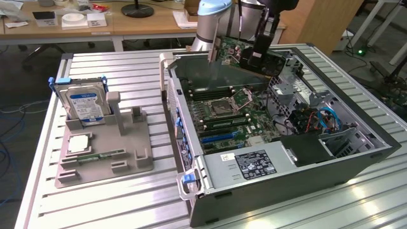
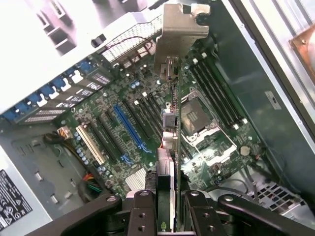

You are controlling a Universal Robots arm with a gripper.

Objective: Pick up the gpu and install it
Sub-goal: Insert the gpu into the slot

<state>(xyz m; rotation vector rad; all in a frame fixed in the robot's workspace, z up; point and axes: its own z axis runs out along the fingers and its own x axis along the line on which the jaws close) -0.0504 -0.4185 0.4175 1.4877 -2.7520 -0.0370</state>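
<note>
Gpu, a thin flat rectangular circuit card with a green board face and dark parts, hangs in the air above the open grey metal computer case, at about twelve o'clock from the case's middle in the exterior view. The black two-finger gripper is clenched on it from above, and the card stands on its edge. In the wrist view the gpu shows edge-on as a narrow strip between the two dark fingers, with its shiny silver metal bracket at the far end. Under it lies the green motherboard with its long blue expansion slot; the card is well apart from the board and touches no slot. At about nine o'clock from the case, the grey plastic holder tray on the ribbed aluminium table carries the boxy silver hard drive with blue-white label, and the slim green memory stick lies at six o'clock from the drive. I judge that the card is light and stiff but fragile: the board can crack if it is bent, and the small parts and the contact edge must not be pressed. The good place to hold is on the two flat faces near the upper edge, as the jaws do now. The smooth faces may slip, so the grip must be firm and centred.
</note>
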